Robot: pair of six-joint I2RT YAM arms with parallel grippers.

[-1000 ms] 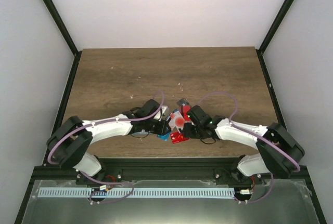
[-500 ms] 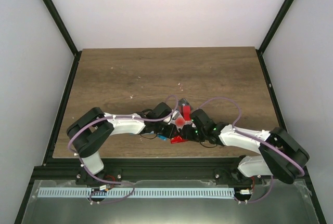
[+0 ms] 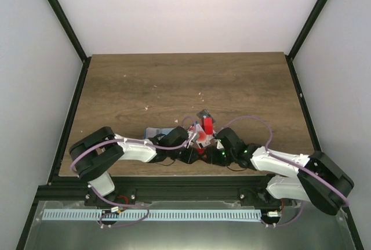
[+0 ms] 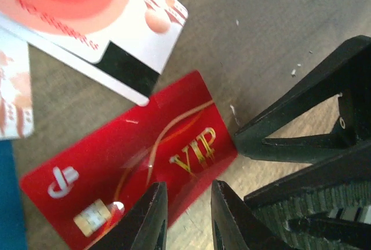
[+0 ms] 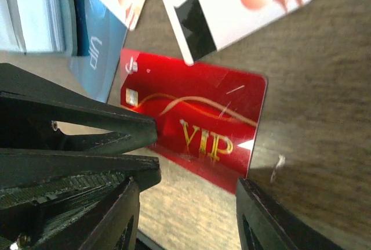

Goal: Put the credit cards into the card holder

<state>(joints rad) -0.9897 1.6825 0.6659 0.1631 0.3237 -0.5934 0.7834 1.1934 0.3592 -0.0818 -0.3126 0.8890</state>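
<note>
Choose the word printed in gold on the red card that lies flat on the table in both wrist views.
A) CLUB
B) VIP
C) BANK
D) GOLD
B: the red card carries gold letters reading VIP, legible in both the left wrist view and the right wrist view.

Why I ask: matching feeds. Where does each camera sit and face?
Top external: above and behind the bases, facing down at the table; both arms show.
Left wrist: on the left arm, facing down at the red VIP card; left gripper shows.
Right wrist: same card, from the right arm; right gripper shows.
Shared: that card.
</note>
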